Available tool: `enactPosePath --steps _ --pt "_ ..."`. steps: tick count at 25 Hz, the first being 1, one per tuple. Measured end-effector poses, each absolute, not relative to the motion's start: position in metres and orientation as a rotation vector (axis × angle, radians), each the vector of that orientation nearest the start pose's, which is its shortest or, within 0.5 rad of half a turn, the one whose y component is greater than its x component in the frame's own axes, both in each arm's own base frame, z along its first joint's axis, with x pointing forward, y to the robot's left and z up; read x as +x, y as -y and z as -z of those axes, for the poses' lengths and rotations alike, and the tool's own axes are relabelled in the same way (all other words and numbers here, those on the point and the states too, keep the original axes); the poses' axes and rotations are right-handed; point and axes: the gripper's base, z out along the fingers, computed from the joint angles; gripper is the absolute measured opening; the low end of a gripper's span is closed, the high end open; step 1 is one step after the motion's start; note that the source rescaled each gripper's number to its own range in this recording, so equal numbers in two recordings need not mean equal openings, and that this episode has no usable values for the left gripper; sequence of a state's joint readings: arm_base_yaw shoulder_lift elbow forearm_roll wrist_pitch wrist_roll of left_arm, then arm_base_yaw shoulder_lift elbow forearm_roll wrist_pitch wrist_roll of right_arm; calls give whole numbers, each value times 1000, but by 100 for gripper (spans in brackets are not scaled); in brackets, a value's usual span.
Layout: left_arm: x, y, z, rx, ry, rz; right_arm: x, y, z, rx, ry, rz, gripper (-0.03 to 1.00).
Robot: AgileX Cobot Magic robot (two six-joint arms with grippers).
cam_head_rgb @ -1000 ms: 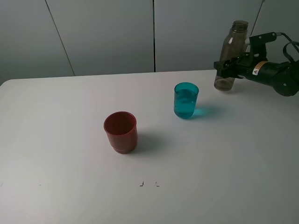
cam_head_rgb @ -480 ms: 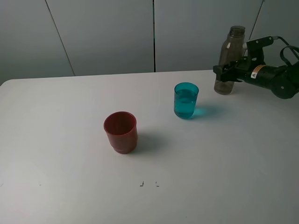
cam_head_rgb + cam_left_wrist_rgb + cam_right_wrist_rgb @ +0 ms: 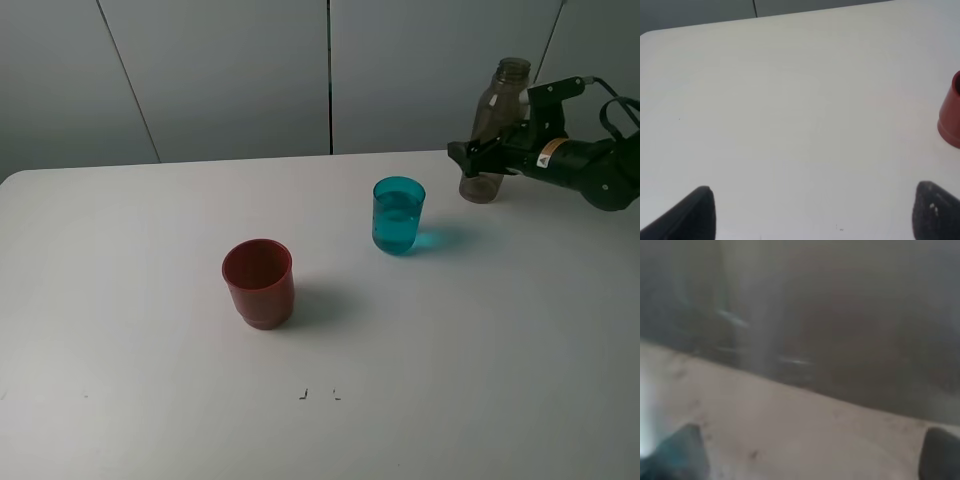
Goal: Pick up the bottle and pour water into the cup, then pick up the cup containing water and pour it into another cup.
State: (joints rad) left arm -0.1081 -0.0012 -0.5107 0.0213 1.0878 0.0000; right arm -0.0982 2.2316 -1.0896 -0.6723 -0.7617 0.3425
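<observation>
Right pincer (image 3: pixel 469 157): spread. A second ago it was clamped on the bottle. Now its two tips stand wide apart in the wrist view, with bare surface (image 3: pixel 150 400) between them and nothing pinched.
Bottle (image 3: pixel 496 125): a second ago it was gripped and held a little higher. Now it stands on its base on the surface, upright or nearly so, and is let go.
Bottle, place: just ahead of the right pincer's tips, filling that wrist view as a grey blur. I cannot tell whether a tip still brushes its wall.
Meaning for the task: as I judge it, the first pour is over and the bottle is parked, which leaves the cup-to-cup pour.
Cup (image 3: pixel 399 215): teal and upright with water inside, unmoved over the last second. It is near the right pincer but apart from it, off toward the middle of the surface and lower than the jaws.
Red cup (image 3: pixel 259 283): upright, past the cup from the right pincer and well apart from it. It shows at the edge of the left wrist view.
Left pincer (image 3: pixel 815 214): spread, with nothing between its tips, over bare surface.
Next move, judged: the right pincer must back clear of the bottle without tipping it before any reach for the cup.
</observation>
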Motion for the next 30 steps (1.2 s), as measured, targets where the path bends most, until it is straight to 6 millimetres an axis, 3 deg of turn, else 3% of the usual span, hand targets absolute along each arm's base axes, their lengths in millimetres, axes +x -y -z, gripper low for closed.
enactPosePath --steps 5,12,23,30 --pt "-7 -3 -278 110 -2057 41 422 3 -88 -379 -1962 -254 99" --pt "-7 -3 -278 110 -2057 41 402 2 -104 -367 -1998 -240 100" --pt "-7 -3 -278 110 -2057 41 346 -1 -118 -374 -2056 -219 100" --pt "-7 -3 -278 110 -2057 41 314 -4 -117 -372 -2103 -229 100"
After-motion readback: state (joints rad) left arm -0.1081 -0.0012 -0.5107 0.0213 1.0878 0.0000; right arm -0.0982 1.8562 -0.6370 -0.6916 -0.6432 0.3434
